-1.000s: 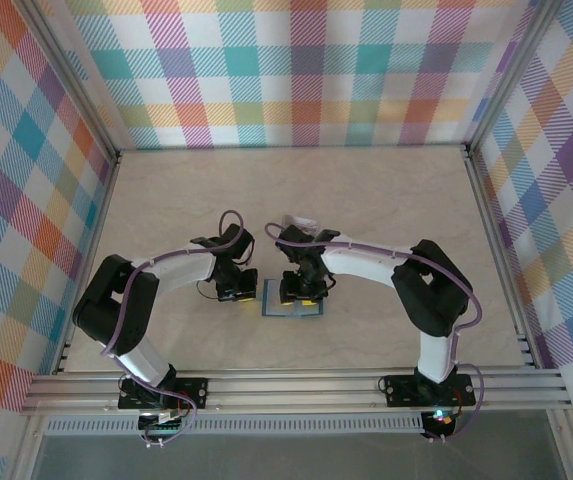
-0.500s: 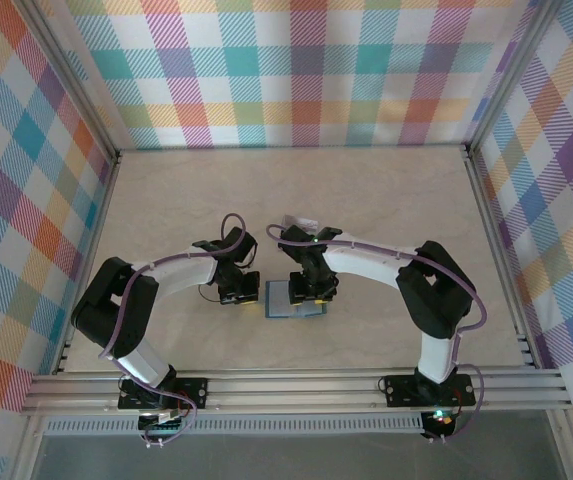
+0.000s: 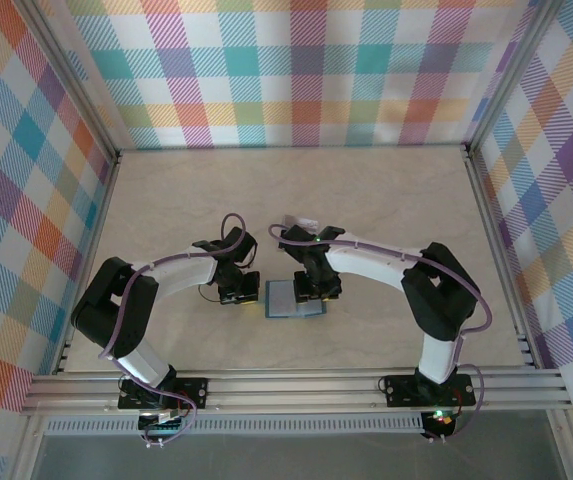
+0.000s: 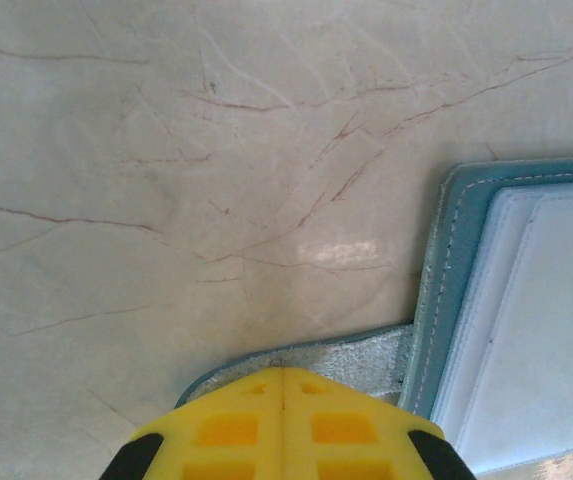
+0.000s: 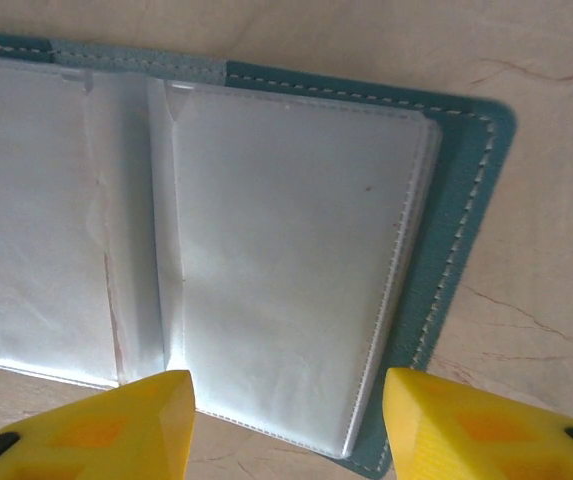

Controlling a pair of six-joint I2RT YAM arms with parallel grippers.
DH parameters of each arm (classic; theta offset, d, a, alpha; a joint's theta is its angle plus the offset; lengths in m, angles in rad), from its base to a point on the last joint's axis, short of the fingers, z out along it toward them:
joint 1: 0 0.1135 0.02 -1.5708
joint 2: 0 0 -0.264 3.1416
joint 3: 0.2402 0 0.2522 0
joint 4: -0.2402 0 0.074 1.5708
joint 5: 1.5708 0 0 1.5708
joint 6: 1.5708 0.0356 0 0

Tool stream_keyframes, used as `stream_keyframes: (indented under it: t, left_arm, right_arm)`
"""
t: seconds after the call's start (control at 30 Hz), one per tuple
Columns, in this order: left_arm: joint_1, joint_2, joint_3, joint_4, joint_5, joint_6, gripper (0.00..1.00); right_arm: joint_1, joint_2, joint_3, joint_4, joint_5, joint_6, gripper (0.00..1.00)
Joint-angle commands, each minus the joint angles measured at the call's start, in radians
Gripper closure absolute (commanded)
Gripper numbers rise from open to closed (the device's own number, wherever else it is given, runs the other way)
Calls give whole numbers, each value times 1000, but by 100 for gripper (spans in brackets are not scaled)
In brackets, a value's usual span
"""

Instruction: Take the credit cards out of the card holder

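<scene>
Ok, right wrist cam resolves the card holder [image 5: 296,230] spread open on the table [image 3: 396,220], sleeves up. The right gripper [image 5: 286,415] is half-open above it, empty. Left gripper [image 4: 284,405] is closed, empty, at its edge. Overhead: both arms elbow outward.

Card holder [image 5: 461,215] lies open and flat on the marbled surface [image 5: 556,190] — teal stitched border, pale see-through sleeves inside, the fold left of centre. Right gripper [image 5: 288,398] sits at its near edge — yellow fingers [image 5: 126,415] spread wide, framing the right-hand panel.

Teal card holder [image 5: 441,230], multicol. plaid walls [image 3: 306,70]
</scene>
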Motion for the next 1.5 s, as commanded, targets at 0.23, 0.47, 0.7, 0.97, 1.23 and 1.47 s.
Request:
stream_keyframes:
  t: [0.23,0.47,0.7,0.97,1.23,1.47]
  left_arm:
    - [-21,20,34,-87,4,-4,99]
    - [-21,47,30,-66,13,-6,99]
    - [-21,49,20,-62,12,0,99]
    - [-20,40,8,-56,19,2,100]
    - [-21,28,-5,-55,15,4,100]
    - [-21,31,-7,-52,17,3,100]
  right_arm:
    - [-1,-49,28,-14,-39,2,54]
    - [1,-35,-7,291,-344,49,64]
    - [1,91,30,383,-412,90,65]
    - [1,138,28,324,-334,82,64]
    - [8,154,58,122,-157,32,56]
    - [24,161,136,-18,-26,1,48]
